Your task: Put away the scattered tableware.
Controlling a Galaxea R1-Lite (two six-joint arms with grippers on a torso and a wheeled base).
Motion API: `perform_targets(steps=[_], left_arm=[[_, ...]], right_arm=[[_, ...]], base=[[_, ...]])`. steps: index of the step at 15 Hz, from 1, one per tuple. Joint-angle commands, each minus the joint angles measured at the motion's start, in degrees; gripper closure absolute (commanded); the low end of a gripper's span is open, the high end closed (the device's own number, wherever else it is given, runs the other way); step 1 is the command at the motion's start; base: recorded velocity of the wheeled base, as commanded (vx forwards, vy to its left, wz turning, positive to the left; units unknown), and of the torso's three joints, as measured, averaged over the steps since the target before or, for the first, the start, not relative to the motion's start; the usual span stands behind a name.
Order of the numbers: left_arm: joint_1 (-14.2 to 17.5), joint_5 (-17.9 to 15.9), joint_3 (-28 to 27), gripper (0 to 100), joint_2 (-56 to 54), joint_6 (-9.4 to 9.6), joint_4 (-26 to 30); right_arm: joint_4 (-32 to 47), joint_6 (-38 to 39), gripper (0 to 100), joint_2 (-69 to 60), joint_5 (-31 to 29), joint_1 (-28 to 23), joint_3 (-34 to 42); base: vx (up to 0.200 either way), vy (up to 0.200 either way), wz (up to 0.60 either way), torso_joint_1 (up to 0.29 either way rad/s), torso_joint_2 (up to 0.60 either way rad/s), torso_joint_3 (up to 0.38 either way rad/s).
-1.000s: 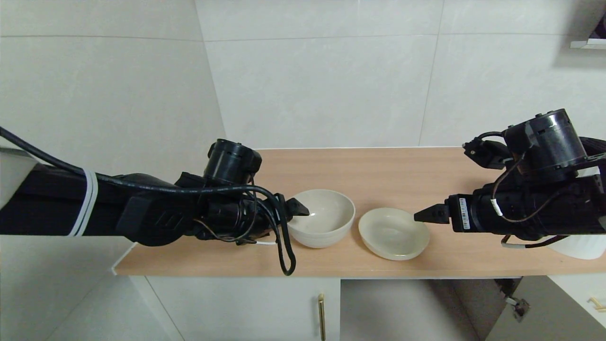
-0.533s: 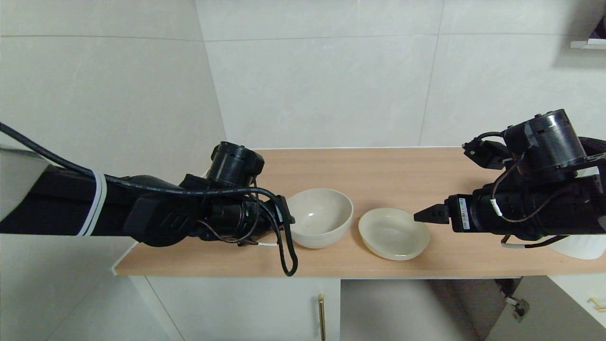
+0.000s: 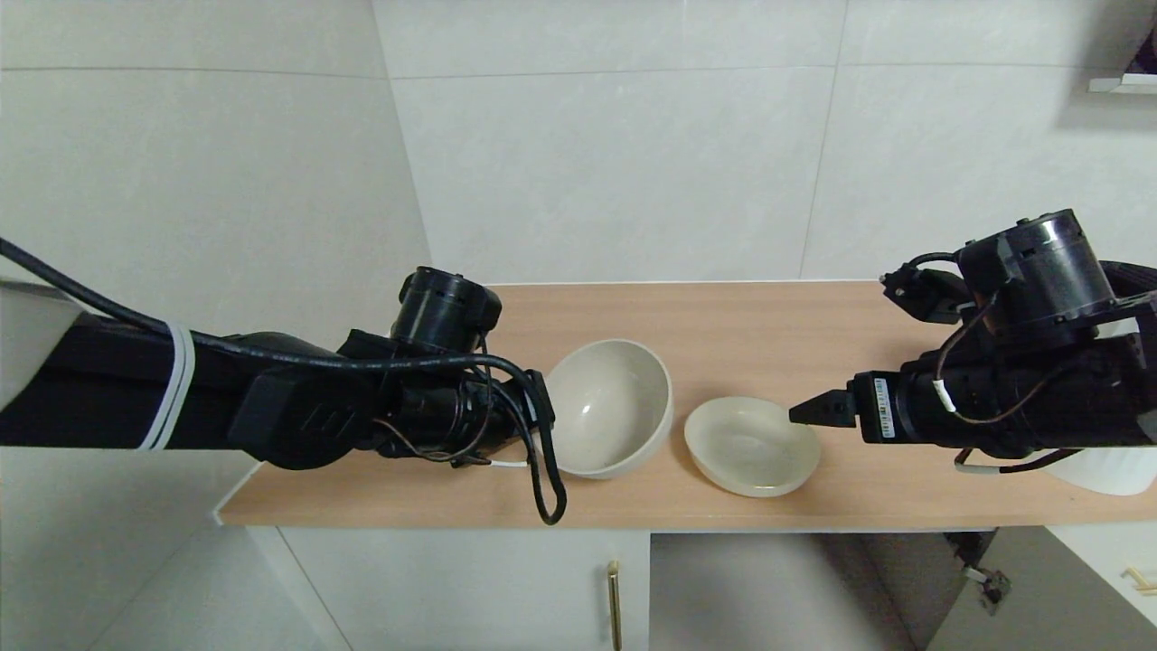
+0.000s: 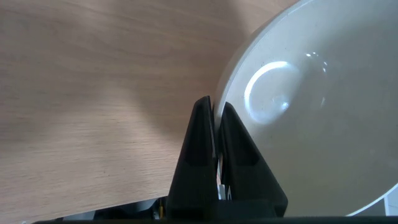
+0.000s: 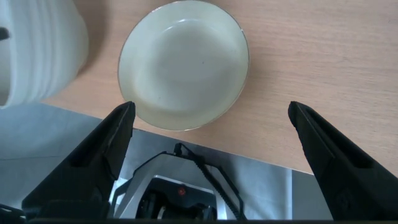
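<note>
Head view: the bowl (image 3: 610, 407) is being held tilted just left of the shallow dish (image 3: 752, 445), its near rim being pinched between the left gripper's (image 3: 542, 411) fingers. The right gripper (image 3: 803, 413) is being held at the dish's right edge, fingers spread wide.

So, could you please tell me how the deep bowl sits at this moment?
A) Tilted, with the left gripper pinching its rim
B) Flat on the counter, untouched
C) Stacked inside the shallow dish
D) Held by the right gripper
A: the deep bowl leans with its opening turned up and sideways, the left gripper shut on its rim, while the right gripper hangs open over the shallow dish.
</note>
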Motion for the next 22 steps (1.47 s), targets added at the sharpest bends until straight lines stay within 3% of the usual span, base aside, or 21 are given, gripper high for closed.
perform_targets(steps=[1,7,21,22], left_arm=[[0.0,0.0,0.0,100,-0.5,-0.03,0.0],[0.0,0.0,0.1,100,-1.3,-0.03,0.0],[0.2,0.0,0.1,100,-1.5,-0.03,0.0],[0.2,0.0,0.1,100,-1.5,-0.03,0.0]], right_arm=[[0.0,0.1,0,1.4,-0.4,0.0,-0.2],[-4.1,0.8,0,9.7,-8.0,0.2,0.1],[-7.9,3.7,0,15.9,-8.2,0.0,-0.2],[-7.9,3.7,100,16.0,-8.2,0.0,-0.2]], base=[[0.0,0.0,0.0,0.0,0.0,0.0],[0.0,0.0,0.0,0.0,0.0,0.0],[0.0,0.0,0.0,0.0,0.0,0.0],[0.0,0.0,0.0,0.0,0.0,0.0]])
